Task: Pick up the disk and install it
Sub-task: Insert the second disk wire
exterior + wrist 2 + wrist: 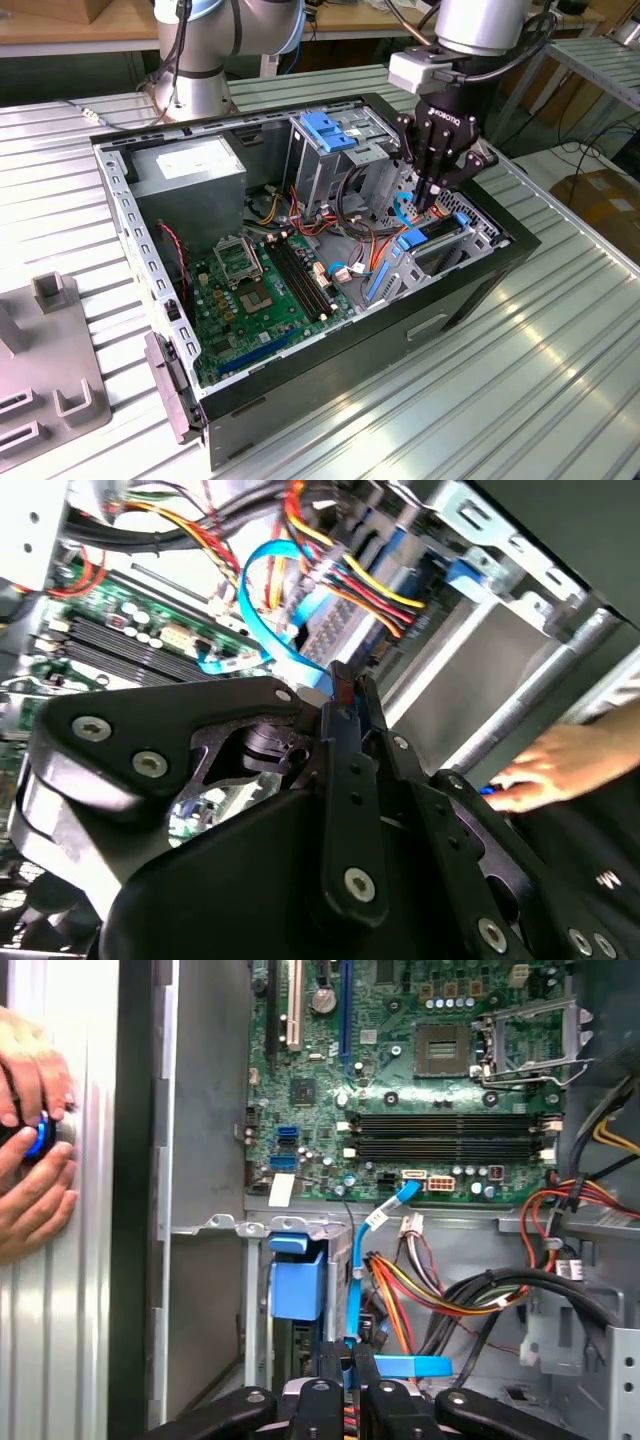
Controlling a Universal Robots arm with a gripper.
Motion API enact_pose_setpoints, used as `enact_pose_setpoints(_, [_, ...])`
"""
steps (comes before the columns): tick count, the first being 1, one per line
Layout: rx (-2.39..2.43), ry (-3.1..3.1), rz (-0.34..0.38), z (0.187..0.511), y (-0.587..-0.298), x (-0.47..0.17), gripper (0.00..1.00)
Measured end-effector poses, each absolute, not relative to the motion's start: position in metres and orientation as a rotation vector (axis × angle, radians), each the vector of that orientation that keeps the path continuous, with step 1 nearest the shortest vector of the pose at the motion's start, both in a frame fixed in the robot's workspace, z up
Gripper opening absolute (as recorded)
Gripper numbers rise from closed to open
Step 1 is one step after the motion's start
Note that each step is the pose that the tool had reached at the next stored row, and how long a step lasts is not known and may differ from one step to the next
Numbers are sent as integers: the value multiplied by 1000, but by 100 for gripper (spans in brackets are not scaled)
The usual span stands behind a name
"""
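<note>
So here's where we're at. The gripper (432,195) hangs straight down into the front corner of the open computer case (400,330), at the opposite end from the grey power supply (190,170). In both wrist views the fingers (338,1380) are pulled in narrow, pads basically together.

As far as we can make out in the exterior view, the disk (425,238) sits edge-up in the silver cage right under the fingers, its blue rails poking up. We figure it's on edge because that cage takes drives slid in from above, which would also explain the arm coming in vertically.

What we can't tell is whether the fingers are pinching a blue rail or something else. The gripper body blocks the contact spot in every view, and the disk's label and most of its body are buried in the cage. A light blue flat cable (365,1250) loops close by the fingertips.

There's also a person's hand (30,1130) just outside the case wall on the ribbed tabletop (520,380), resting on some blue-lit knob we can't identify, cut off at the frame edge.
</note>
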State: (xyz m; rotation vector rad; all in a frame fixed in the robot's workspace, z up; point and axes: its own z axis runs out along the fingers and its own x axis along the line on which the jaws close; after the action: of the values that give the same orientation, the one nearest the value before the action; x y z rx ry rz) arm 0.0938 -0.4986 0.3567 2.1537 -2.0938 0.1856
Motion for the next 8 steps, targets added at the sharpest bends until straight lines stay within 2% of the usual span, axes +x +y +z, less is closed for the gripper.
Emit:
enact_pose_setpoints(3, [2178, -2112, 149, 357, -500, 92, 16])
enact_pose_setpoints(8, [2182, -2115, 144, 357, -502, 91, 16])
